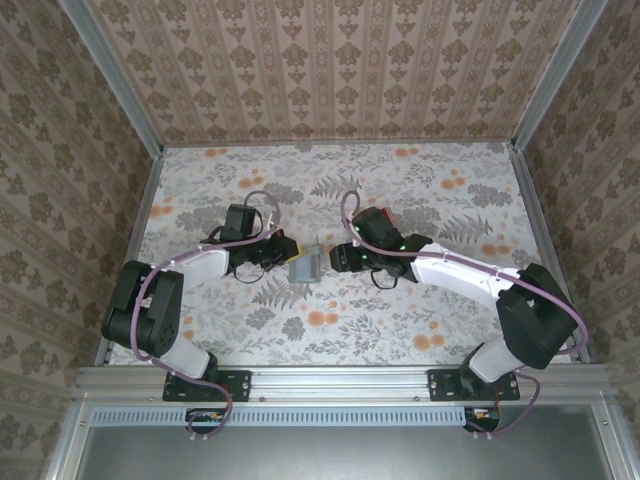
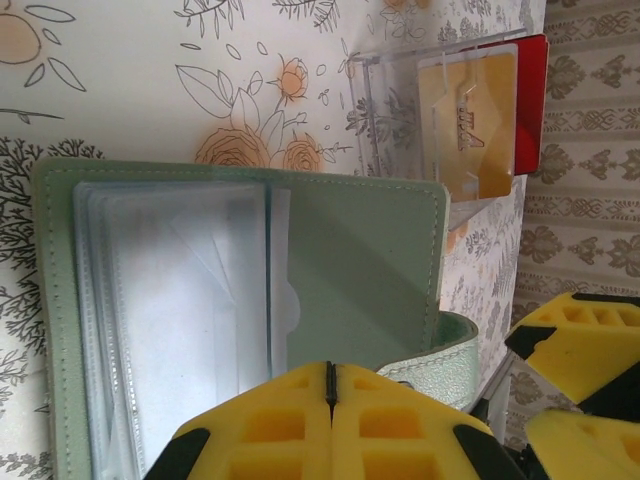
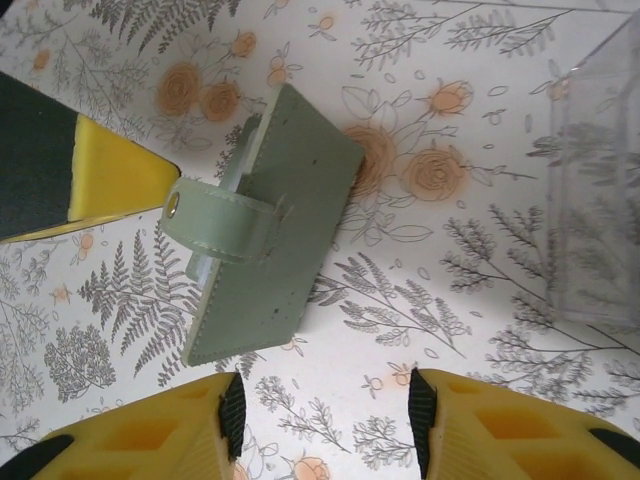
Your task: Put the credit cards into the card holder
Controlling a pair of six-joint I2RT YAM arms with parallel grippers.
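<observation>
Here, the card holder (image 1: 303,268) is sitting near the middle of the counter (image 1: 450,320), a little toward the near edge, between the two arms. It is standing open and tilting up instead of lying flat. In the left wrist view its inside is facing the camera: the clear plastic sleeves (image 2: 180,290) are filling one half and the other half is showing plain grey-green lining. Its closing strap (image 3: 215,215) is curling out from the outer cover.

The left gripper (image 2: 330,390) is reaching in from the left edge side. Its jaws are pressing together with no gap, and they are pinching the near edge of the card holder, as far as the wrist view is showing. The right gripper (image 3: 325,420) is hovering just beside the card holder, on the side of the right edge. Its jaws are standing spread, and only the flowered counter is showing between them. They are not touching the holder.

The credit cards are lying in a clear plastic tray (image 2: 400,90), which is standing close to the middle of the counter, a little toward the far edge and the right edge from the card holder. The orange-yellow card (image 2: 470,120) is lying on top, and the red card (image 2: 532,100) is sticking out from under it at one side. The tray is standing apart from the card holder.
</observation>
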